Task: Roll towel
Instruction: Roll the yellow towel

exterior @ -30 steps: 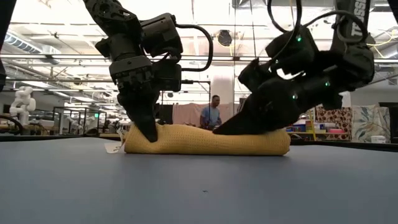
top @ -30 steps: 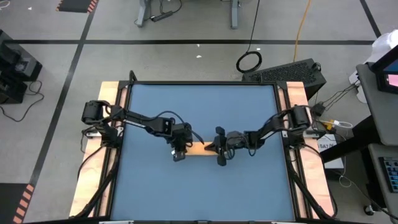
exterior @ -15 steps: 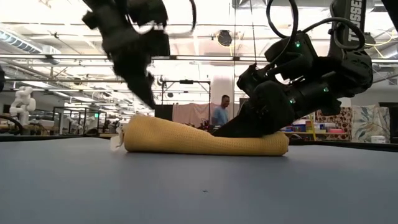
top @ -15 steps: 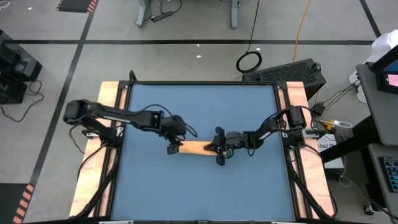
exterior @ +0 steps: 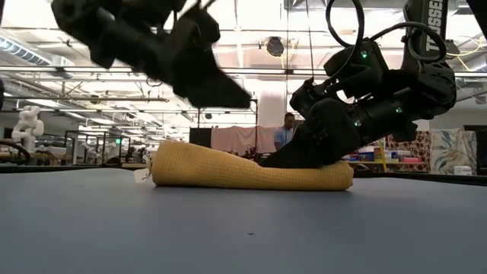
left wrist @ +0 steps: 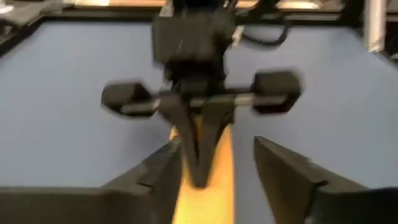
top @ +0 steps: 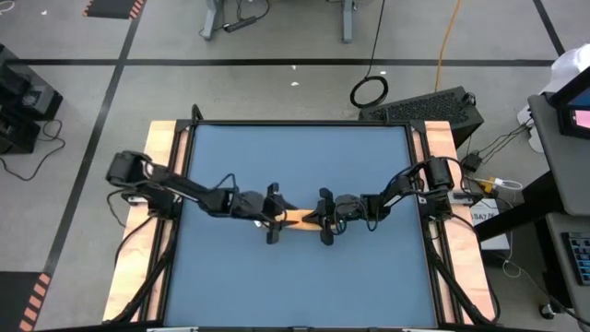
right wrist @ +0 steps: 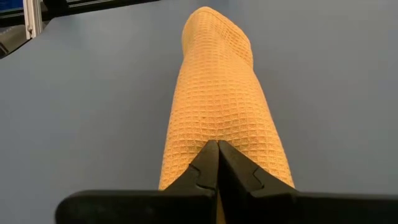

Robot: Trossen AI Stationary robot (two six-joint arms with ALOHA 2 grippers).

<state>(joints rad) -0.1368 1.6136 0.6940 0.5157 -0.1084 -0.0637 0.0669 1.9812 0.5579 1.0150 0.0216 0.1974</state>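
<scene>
The towel (exterior: pixel 243 170) lies rolled into a long yellow log at mid-table, a small white tag (exterior: pixel 141 176) poking out at one end. In the right wrist view its waffle weave (right wrist: pixel 214 99) runs straight away from the camera. The right gripper (right wrist: pixel 217 163) sits pressed down on top of the roll near one end, fingers closed tight together, tips resting on the cloth and gripping nothing. The left gripper (left wrist: pixel 214 168) hangs over the other end, lifted clear of the fabric in the low view (exterior: pixel 221 90), its fingers (left wrist: pixel 283 180) spread apart with the roll showing between them. From above, both grippers face each other along the roll (top: pixel 297 218) on the blue table (top: pixel 304 277).
</scene>
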